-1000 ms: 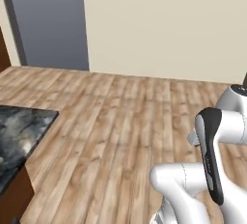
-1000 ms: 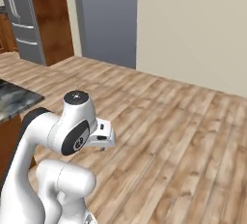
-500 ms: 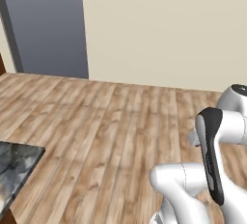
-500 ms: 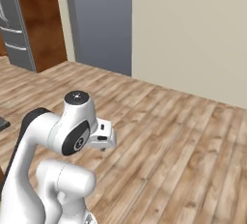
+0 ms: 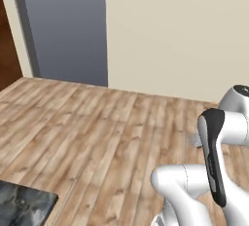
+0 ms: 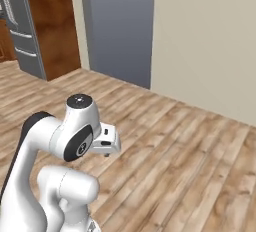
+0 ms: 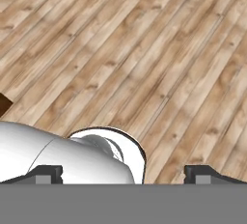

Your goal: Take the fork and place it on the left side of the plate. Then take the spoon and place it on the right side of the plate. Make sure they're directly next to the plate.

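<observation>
gripper [image 7: 123,174]: I see it spread wide, holding nothing, hanging over the wood floor [image 7: 144,49]
bench [image 5: 22,208]: dark marble corner, lower left
fork, spoon, plate: can't tell where
wall [image 5: 185,35]: cream, ahead

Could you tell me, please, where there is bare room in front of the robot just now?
The light wooden plank floor lies bare from the grey door panel and cream wall down to the dark marbled counter corner. In the hand view the open gripper looks at bare planks. The folded white arm crowds the near side.
</observation>
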